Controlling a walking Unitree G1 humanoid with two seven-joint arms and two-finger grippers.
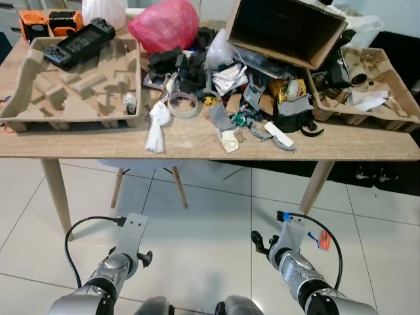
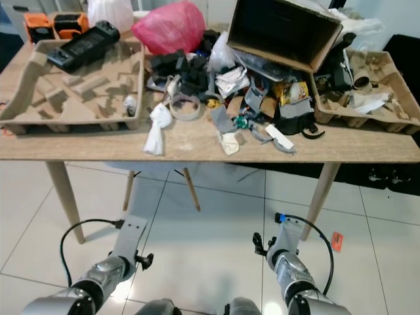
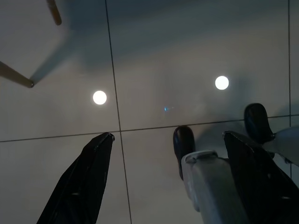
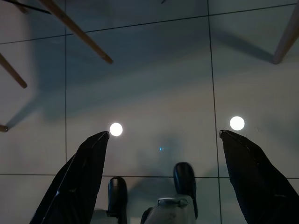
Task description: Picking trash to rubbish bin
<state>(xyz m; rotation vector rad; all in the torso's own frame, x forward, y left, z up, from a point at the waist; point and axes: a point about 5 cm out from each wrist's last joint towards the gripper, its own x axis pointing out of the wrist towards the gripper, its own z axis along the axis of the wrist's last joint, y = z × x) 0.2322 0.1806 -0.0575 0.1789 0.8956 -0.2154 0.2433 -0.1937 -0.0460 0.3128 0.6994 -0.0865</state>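
Observation:
A wooden table (image 1: 98,143) holds a heap of trash. In the heap are a crumpled white tissue (image 1: 156,125), a tape roll (image 1: 183,105), a red plastic bag (image 1: 164,25), black foam pieces (image 1: 177,65) and mixed wrappers (image 1: 252,105). An open cardboard box (image 1: 285,29) lies tipped behind the heap. Both arms hang low in front of the table, left arm (image 1: 125,252) and right arm (image 1: 289,249). My left gripper (image 3: 168,135) is open over the floor tiles with nothing in it. My right gripper (image 4: 163,134) is also open and holds nothing.
Pulp trays sit at the table's left (image 1: 39,92) and right (image 1: 387,108); the left one carries a black controller (image 1: 79,42). Chair legs (image 1: 178,187) stand under the table. White tiled floor (image 1: 203,230) lies between me and the table. My own feet (image 3: 183,142) show below the grippers.

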